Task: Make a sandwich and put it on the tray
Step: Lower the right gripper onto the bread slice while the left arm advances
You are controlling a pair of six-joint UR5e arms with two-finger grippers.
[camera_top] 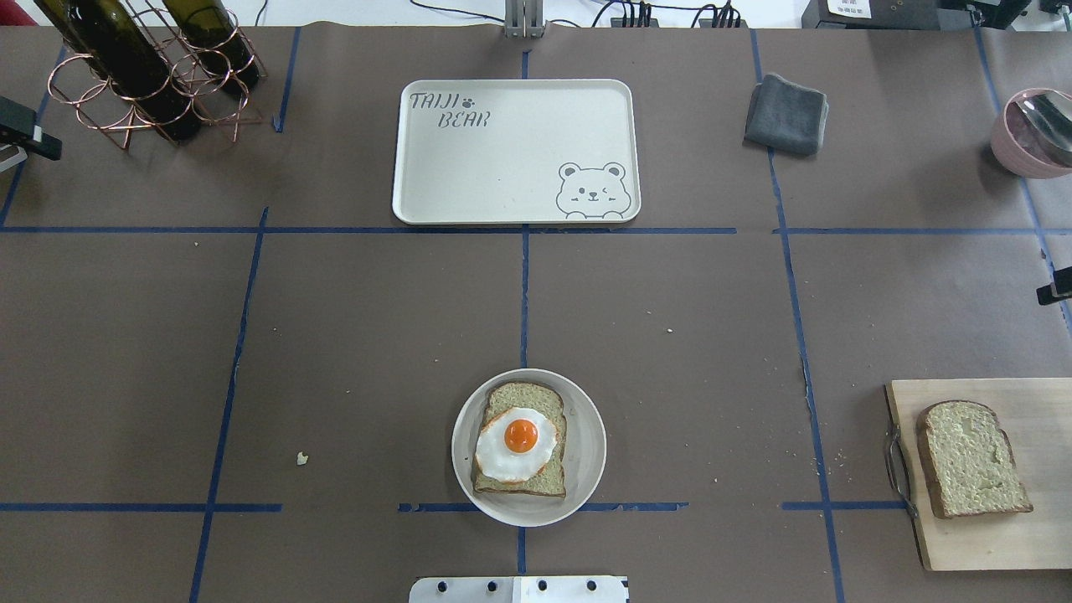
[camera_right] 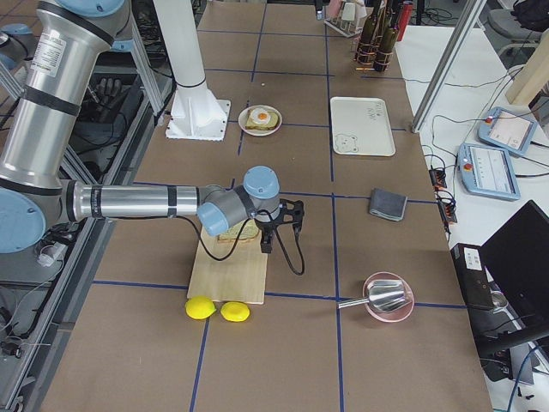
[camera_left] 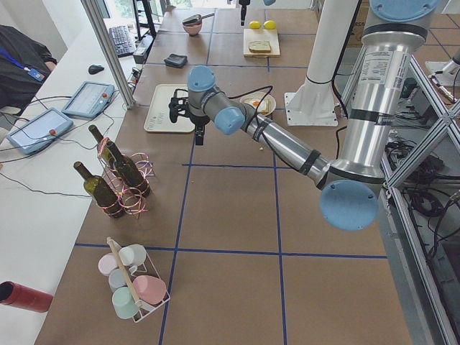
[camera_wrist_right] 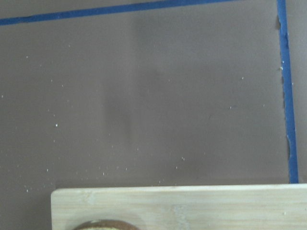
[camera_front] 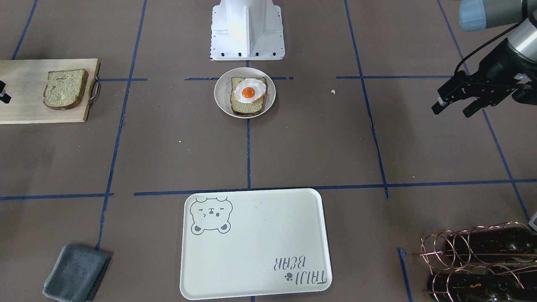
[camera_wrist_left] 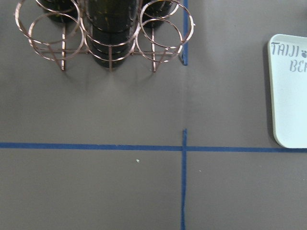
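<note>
Overhead: large cream-white rectangular bear-print tray (camera_top: pixel 519 159) at 12 o'clock. Pale wooden cutting board (camera_top: pixel 1030 536) at 4 w/ one greenish-tan bread slice (camera_top: pixel 971 459). Small round white plate (camera_top: pixel 586 444) at 6, w/ 2nd slice (camera_top: pixel 536 481) under white fried egg (camera_top: pixel 517 444). Left gripper (camera_front: pixel 455 108): fingers spread, holding nothing. Right gripper (camera_top: pixel 1057 289): fingers spread, holding nothing.

Lighting's bright and even from overhead, so shadows are soft, e.g. the faint one by the grey cloth (camera_front: pixel 75 272). White robot base (camera_front: pixel 247 29) is blown out in the front view, tho the tray (camera_front: pixel 251 251) lettering's crisp. Right wrist cam's soft w/ the cutting board (camera_wrist_right: pixel 182 208) edge fuzzy, and the left side view leans the metal post (camera_left: pixel 108 50) near its edge.
</note>
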